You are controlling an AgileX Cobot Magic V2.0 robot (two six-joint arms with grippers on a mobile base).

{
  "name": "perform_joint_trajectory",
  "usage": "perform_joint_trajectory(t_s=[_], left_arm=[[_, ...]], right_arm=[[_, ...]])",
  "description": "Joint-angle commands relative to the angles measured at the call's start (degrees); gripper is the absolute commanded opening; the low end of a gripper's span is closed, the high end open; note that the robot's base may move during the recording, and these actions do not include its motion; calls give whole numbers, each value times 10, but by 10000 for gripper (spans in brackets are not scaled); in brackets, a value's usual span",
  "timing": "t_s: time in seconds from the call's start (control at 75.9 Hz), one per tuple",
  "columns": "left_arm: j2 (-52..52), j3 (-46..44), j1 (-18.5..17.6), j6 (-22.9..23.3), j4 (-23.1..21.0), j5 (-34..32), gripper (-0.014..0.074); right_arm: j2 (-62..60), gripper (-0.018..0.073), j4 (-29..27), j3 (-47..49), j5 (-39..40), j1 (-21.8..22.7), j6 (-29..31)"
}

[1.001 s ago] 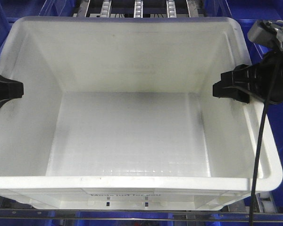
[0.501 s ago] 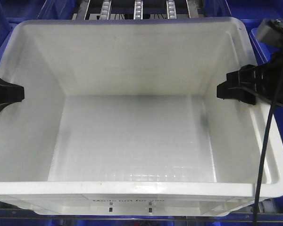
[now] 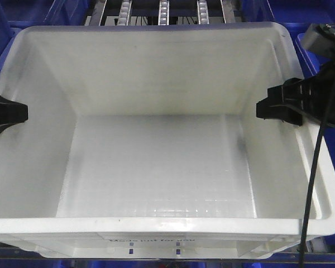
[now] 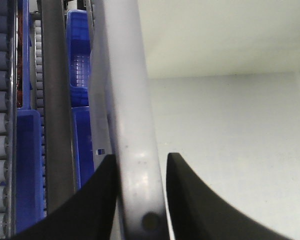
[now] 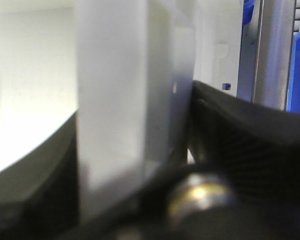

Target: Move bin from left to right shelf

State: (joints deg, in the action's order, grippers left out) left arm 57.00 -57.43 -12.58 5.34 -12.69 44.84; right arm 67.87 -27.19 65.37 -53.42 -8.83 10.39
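Note:
A large empty white bin (image 3: 156,223) fills the front view. My left gripper (image 3: 8,114) is shut on the bin's left rim (image 4: 132,125); its black fingers (image 4: 97,200) straddle the rim in the left wrist view. My right gripper (image 3: 276,107) is shut on the bin's right rim (image 5: 110,100); its black fingers (image 5: 240,135) clamp the wall in the right wrist view. The bin looks held between both grippers above the blue bins and rails.
Roller rails (image 3: 163,10) show behind the bin at the top. Blue bins (image 3: 324,39) lie to the right and blue bins (image 4: 27,165) sit under the left side beside a roller track (image 4: 0,125). A black cable (image 3: 312,178) hangs from the right arm across the bin's right rim.
The bin with both grippers has shifted slightly to the right and nearer the camera over the last second. Both grips stay the same.

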Motion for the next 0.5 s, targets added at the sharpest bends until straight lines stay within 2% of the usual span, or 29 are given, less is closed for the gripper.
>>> perform_joint_trajectory(t_s=[0.0, 0.488], left_arm=[[-15, -25, -5, -12, -30, -57, -7], [-22, -25, -5, -10, -35, -53, -7]], right_arm=[[-23, -6, -55, 26, 42, 0, 22], [-23, -6, -55, 26, 43, 0, 23]])
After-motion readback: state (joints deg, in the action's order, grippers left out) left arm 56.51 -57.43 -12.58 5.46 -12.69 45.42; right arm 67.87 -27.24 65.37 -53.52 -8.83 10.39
